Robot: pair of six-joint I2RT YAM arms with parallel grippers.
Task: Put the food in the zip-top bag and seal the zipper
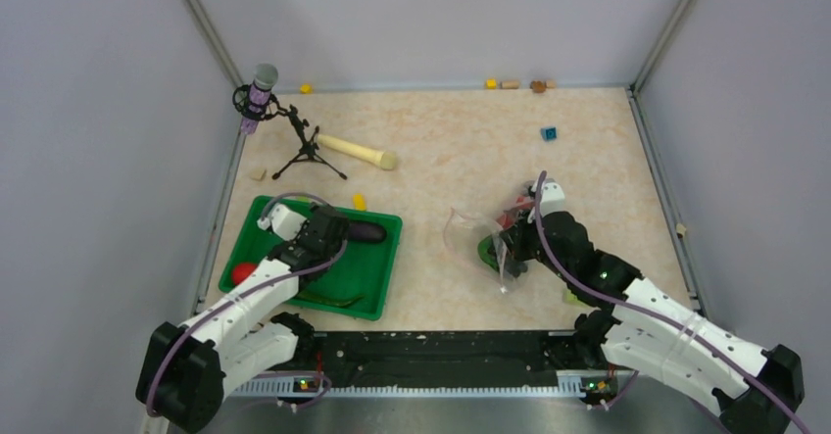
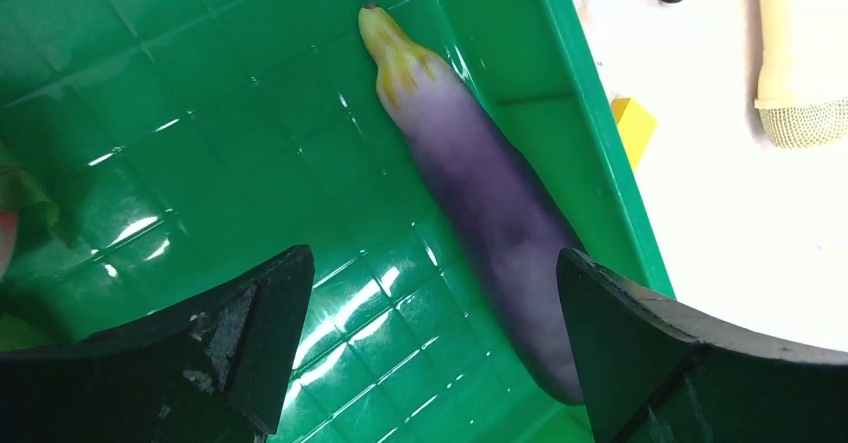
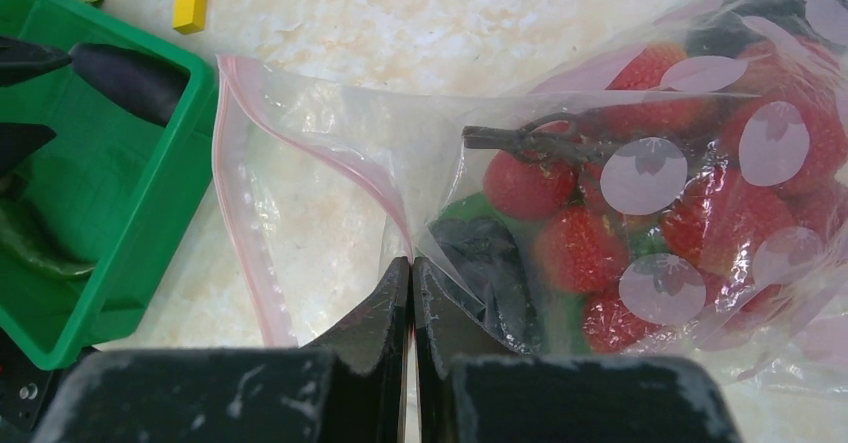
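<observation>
The task is partly done. Strawberries (image 3: pixel 580 248) and dark berries (image 3: pixel 480 253) sit inside the zip-top bag (image 3: pixel 330 143) at the right of the right wrist view, and its pink zipper (image 3: pixel 240 233) gapes unsealed. The right gripper (image 3: pixel 411 273) is closed tight, pinching the bag's film by the mouth. The eggplant (image 2: pixel 490 203) is not yet packed. It lies in the green tray (image 2: pixel 150 83), its long axis running from upper centre to lower right with the yellow stem end uppermost, between the wide-spread, empty jaws of the left gripper (image 2: pixel 430 293).

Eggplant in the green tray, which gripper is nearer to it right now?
Left. The left gripper is open right over the eggplant in the green tray; the right gripper is off to the tray's right, shut on the zip-top bag.
</observation>
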